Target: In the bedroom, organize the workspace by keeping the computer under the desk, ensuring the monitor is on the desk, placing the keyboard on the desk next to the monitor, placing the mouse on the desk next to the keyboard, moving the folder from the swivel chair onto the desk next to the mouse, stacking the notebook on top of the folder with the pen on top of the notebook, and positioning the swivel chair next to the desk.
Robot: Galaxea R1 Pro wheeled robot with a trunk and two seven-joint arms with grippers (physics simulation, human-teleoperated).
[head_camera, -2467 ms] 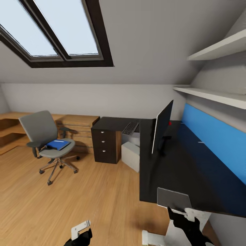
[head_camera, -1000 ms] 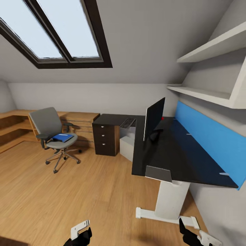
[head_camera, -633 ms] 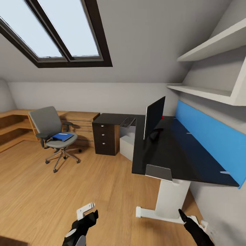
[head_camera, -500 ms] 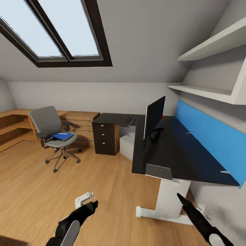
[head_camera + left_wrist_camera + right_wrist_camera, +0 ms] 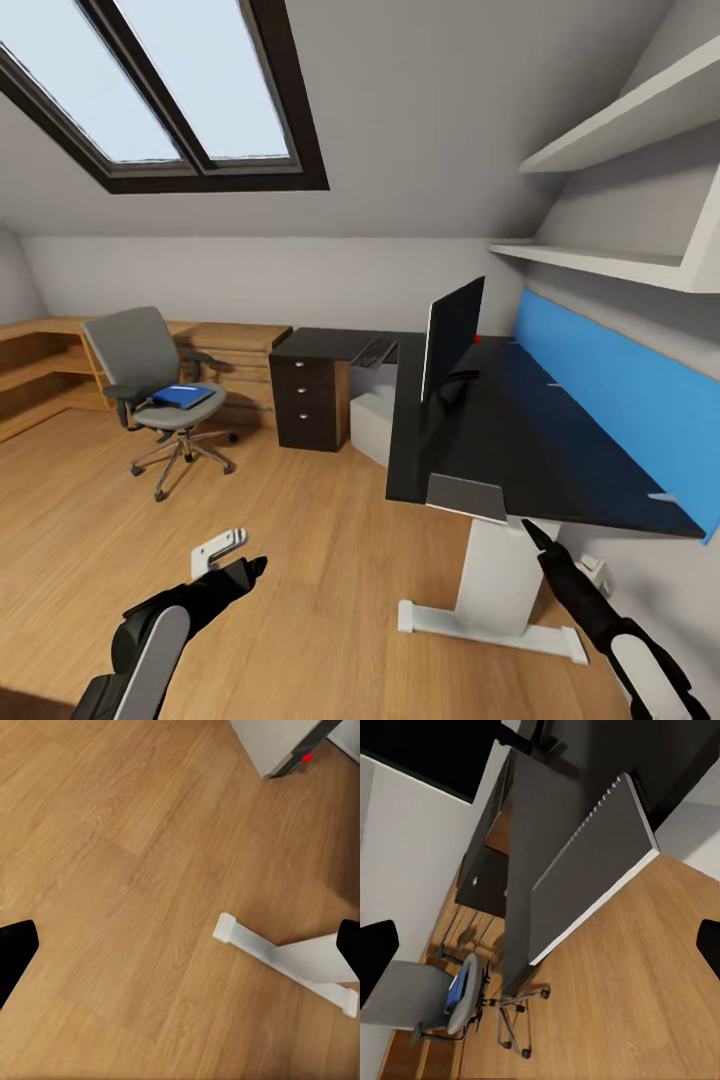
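The grey swivel chair (image 5: 150,385) stands on the floor left of the desk, with the blue folder (image 5: 182,396) on its seat. On the black desk (image 5: 500,450) stand the monitor (image 5: 452,335) and, on the far wing, the keyboard (image 5: 375,352). The computer (image 5: 372,428) sits under the desk. The grey notebook (image 5: 466,497) (image 5: 585,877) lies at the desk's near edge, overhanging it. My left gripper (image 5: 235,562) is open over the floor. My right gripper (image 5: 538,538) is open just below the notebook. I cannot make out the mouse or the pen.
A dark three-drawer unit (image 5: 310,400) and low wood cabinets (image 5: 235,360) line the far wall. The desk's white foot (image 5: 490,625) (image 5: 285,960) is on the plank floor ahead. A blue wall panel (image 5: 620,400) and white shelves (image 5: 610,265) are on the right.
The view has pulled back from the desk. Both arms have risen and stretched forward. The right gripper has come away from the notebook, which stays on the desk edge.
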